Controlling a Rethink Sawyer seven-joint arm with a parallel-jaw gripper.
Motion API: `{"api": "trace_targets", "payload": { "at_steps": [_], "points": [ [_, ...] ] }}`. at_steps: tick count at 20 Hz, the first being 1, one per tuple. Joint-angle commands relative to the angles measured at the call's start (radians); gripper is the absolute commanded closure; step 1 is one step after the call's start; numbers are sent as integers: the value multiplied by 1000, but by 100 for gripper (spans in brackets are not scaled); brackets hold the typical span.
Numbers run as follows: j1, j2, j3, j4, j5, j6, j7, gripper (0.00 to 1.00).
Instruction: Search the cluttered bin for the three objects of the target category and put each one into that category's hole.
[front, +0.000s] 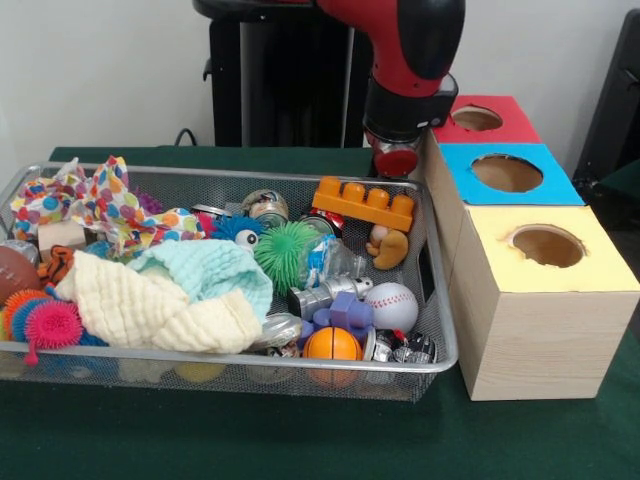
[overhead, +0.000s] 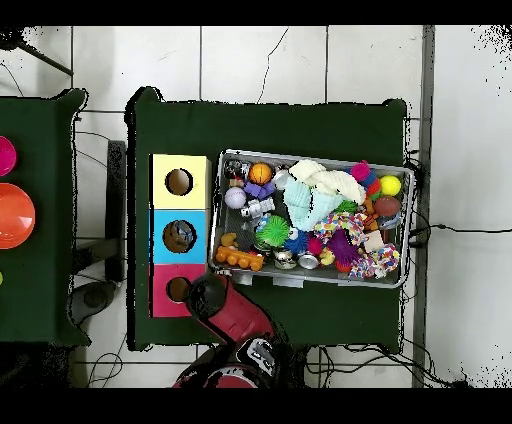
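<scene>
Front view, left to right: we note the wire bin crammed with cloths and toys, a baseball at its 4 o'clock corner, then the gripper at the bin's 1 o'clock, finger state indeterminable, beside the three holed boxes.

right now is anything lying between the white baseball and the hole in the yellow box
Only the wire mesh bin's right wall stands between the white baseball and the yellow-topped wooden box. The round hole opens upward and nothing covers it. Nothing lies on the ball; a purple plastic block touches its left side.
</scene>
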Motion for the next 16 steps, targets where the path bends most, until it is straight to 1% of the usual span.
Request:
{"api": "trace_targets", "payload": {
  "at_steps": [1, 2, 3, 4, 5, 10, 13, 16],
  "points": [
    [57, -63, -70, -198, 5, 193, 163, 0],
    [75, -79, -102, -203, -9, 249, 178, 0],
    [80, -97, -116, -201, -20, 285, 187, 0],
    [91, -107, -138, -205, -33, 316, 190, 0],
    [91, -121, -146, -202, -40, 335, 190, 0],
    [120, -176, -213, -204, -78, 413, 187, 0],
    [134, -220, -242, -187, -94, 401, 159, 0],
    [145, -254, -278, -197, -113, 480, 179, 0]
  ]
}}
